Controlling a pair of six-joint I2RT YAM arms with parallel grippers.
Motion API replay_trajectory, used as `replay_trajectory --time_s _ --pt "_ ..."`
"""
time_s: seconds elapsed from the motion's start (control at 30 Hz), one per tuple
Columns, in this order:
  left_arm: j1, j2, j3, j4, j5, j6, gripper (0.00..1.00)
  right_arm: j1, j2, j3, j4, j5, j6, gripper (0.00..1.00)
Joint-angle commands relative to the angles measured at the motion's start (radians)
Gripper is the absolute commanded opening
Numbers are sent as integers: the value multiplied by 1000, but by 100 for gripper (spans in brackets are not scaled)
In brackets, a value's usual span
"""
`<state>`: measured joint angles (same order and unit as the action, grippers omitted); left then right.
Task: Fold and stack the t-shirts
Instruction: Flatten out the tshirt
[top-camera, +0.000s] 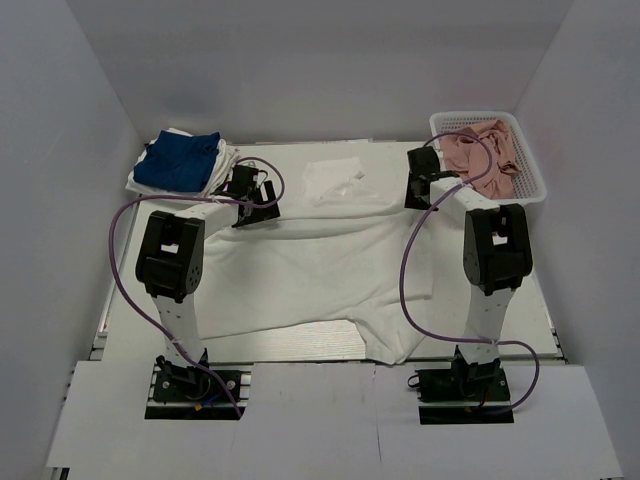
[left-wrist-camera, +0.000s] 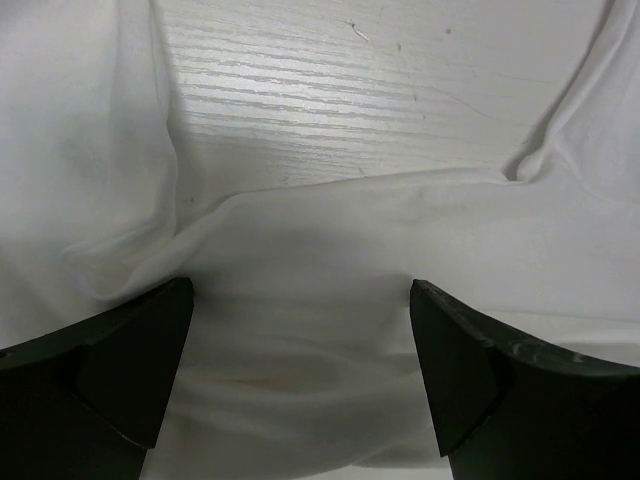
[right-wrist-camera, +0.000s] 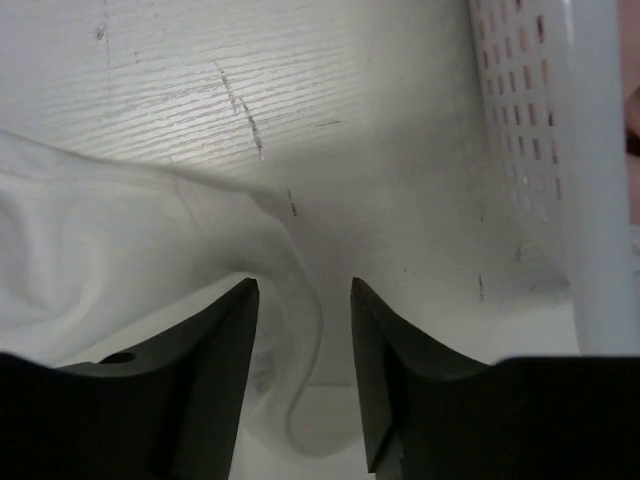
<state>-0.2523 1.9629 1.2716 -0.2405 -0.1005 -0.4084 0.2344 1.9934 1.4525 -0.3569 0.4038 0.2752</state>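
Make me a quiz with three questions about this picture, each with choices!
1. Where is the blue shirt? A: in the basket. B: at the far left of the table. C: under the right arm.
2. What colour is the cloth in the basket? A: pink. B: green. C: black.
3. The left fingers are: A: shut. B: open. C: holding the blue shirt.

Answers: 1 B, the top view shows it there. 2 A, pink folds fill the basket. 3 B, a wide gap shows the white shirt between them.
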Motion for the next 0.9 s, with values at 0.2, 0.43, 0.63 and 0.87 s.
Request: replay_trajectory --time_s 0.2,0.43,0.63,0.87 --pt "-7 17 0 -56 38 10 100 29 -108 29 167 -160 -143 64" --pt "-7 -12 0 -56 47 10 100 65 32 146 208 -382 -124 74" --pt "-7 -21 -11 -56 25 10 100 103 181 278 246 -513 -48 84" --pt "-7 -2 -11 -56 35 10 100 144 410 480 421 -701 32 90"
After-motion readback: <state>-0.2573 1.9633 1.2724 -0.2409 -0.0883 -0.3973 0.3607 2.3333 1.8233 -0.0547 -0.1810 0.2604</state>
